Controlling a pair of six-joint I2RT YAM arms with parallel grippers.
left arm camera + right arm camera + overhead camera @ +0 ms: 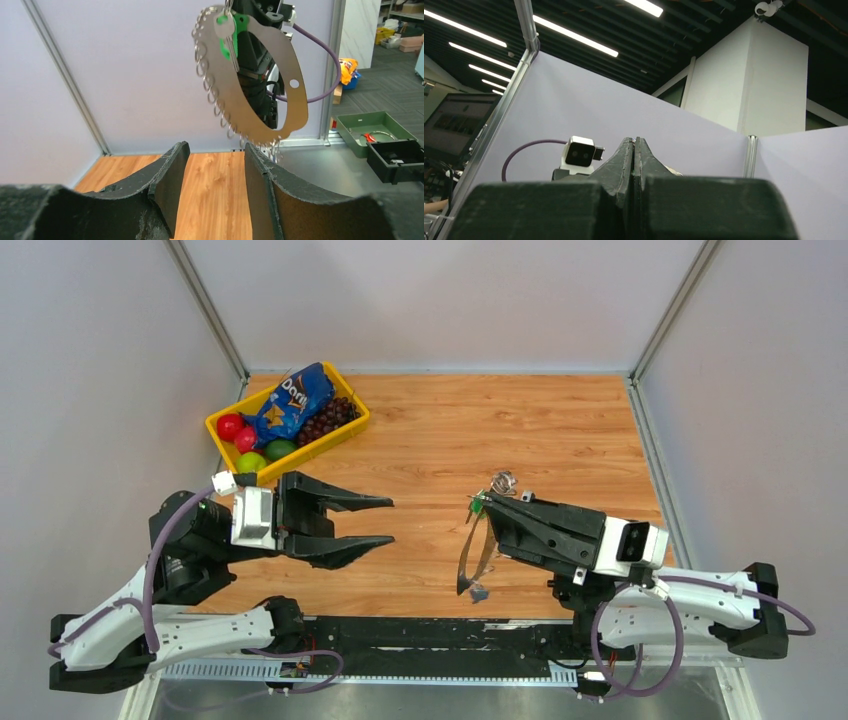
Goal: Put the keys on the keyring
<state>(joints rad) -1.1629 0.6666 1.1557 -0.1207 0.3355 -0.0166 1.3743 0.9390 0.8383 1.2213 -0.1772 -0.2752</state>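
Right hand (480, 502) fully closed, pinching the top of the keyring (222, 95). Keyring hangs below the fingertips, long axis near vertical, flat face toward left hand (391, 520). Keys (226, 35) with green tag sit at the pinch. Right hand tilted steeply up, above table (560, 430). Left hand half-open, empty, aimed at keyring.

Shiny metal keyring (287, 65), wood-grain table (480, 430)

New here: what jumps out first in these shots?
The big silvery keyring hangs in mid-air from the shut right end effector, with the green-tagged keys at its top. The open left end effector faces it. A yellow bin of fruit and a chip bag sits far left.
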